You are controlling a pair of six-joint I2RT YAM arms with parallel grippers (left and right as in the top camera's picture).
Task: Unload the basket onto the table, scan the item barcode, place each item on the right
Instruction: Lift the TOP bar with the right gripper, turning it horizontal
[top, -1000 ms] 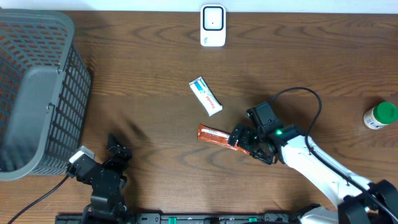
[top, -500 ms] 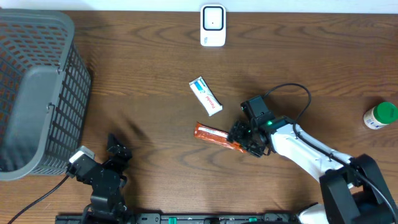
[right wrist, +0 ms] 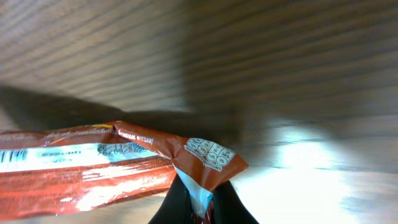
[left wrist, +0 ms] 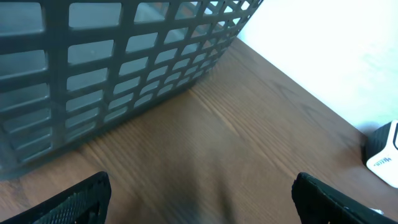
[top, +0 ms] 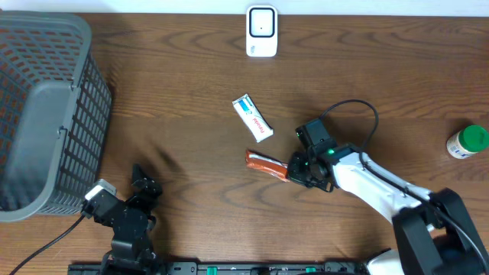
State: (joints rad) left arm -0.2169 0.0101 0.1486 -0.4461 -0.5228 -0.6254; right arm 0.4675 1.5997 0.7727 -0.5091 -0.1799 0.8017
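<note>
An orange snack packet (top: 263,163) lies in the middle of the brown table. My right gripper (top: 295,169) is shut on its right end. In the right wrist view the crimped end of the packet (right wrist: 208,158) is pinched between the dark fingers of my right gripper (right wrist: 202,208), and the rest of it stretches away to the left. A white scanner (top: 261,30) stands at the far edge of the table, well apart from the packet. My left gripper (top: 144,183) rests near the front left, open with nothing between its fingers (left wrist: 74,202).
A grey mesh basket (top: 46,107) fills the left side, close in front of my left gripper, with its wall (left wrist: 124,62) showing. A white and blue packet (top: 253,118) lies just beyond the orange one. A green-capped bottle (top: 467,142) stands at the right edge.
My right gripper has gone from open to shut on the end of the orange packet, and the packet has shifted slightly to the right. The left arm has not moved.
</note>
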